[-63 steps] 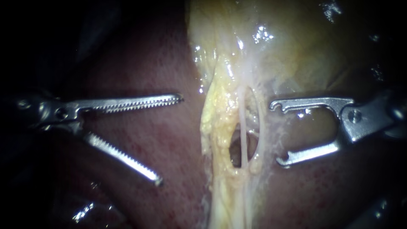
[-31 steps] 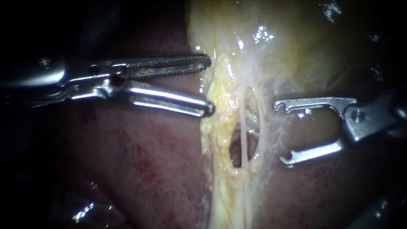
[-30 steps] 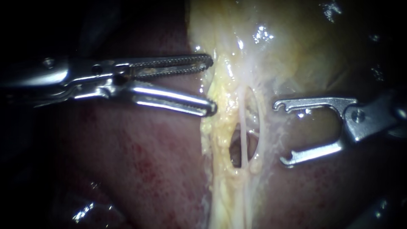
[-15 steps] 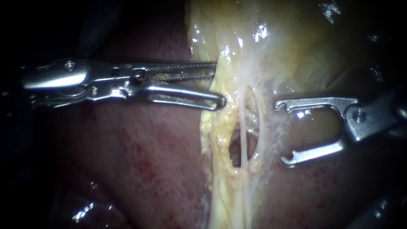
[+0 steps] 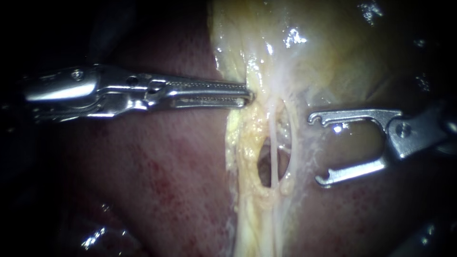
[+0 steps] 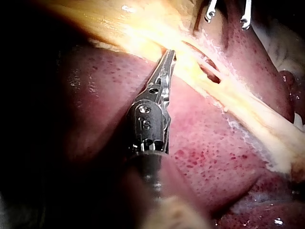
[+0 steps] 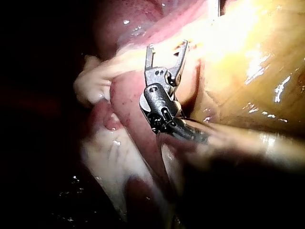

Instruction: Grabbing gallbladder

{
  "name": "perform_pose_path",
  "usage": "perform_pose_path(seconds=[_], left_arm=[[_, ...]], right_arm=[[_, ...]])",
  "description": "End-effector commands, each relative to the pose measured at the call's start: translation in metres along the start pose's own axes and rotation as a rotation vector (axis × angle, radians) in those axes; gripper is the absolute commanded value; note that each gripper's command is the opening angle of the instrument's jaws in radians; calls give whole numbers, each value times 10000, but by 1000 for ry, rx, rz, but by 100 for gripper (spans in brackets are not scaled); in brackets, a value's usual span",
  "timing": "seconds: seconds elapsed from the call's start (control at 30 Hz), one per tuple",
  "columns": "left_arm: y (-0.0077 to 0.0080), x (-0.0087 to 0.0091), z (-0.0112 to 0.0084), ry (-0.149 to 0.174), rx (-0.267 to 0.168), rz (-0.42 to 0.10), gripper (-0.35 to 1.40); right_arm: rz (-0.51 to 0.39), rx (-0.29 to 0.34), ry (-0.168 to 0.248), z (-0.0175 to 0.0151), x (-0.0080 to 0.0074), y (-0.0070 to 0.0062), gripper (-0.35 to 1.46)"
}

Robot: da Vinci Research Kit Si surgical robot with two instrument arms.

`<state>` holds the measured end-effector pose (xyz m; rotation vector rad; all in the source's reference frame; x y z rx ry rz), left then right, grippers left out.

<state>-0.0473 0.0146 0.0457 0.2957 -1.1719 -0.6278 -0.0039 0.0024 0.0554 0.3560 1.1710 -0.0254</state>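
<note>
The pale yellow gallbladder [image 5: 323, 57] hangs at the upper middle of the endoscope view, and a fatty yellow band runs down from it. My left instrument [image 5: 247, 97] comes in level from the left. Its serrated jaws lie together, pinching the gallbladder's left edge. The left wrist view shows those jaws [image 6: 169, 53] closed with their tip in the yellow tissue [image 6: 119, 24]. My right instrument [image 5: 316, 148] stands to the right of the band, its hooked jaws wide open and holding nothing. In its own wrist view the right instrument [image 7: 167, 46] is open just short of the tissue.
Dark red liver [image 5: 157, 181] fills the area to the left of and below the band. Thin pale tubes [image 5: 273, 162] cross an oval window in the band, between the two instruments. The surroundings are dark.
My left instrument rose and moved right to the gallbladder's edge, and its jaws went from wide open to closed on the tissue. The right instrument stayed still and open.
</note>
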Motion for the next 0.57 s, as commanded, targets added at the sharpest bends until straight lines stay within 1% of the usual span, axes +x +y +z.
perform_pose_path(seconds=[0.03,0.57], left_arm=[[0,0,0,0,0,0,-35],[-1,-1,-2,2,-3,-1,-35]], right_arm=[[0,0,0,0,0,0,60],[0,0,0,0,0,0,60]])
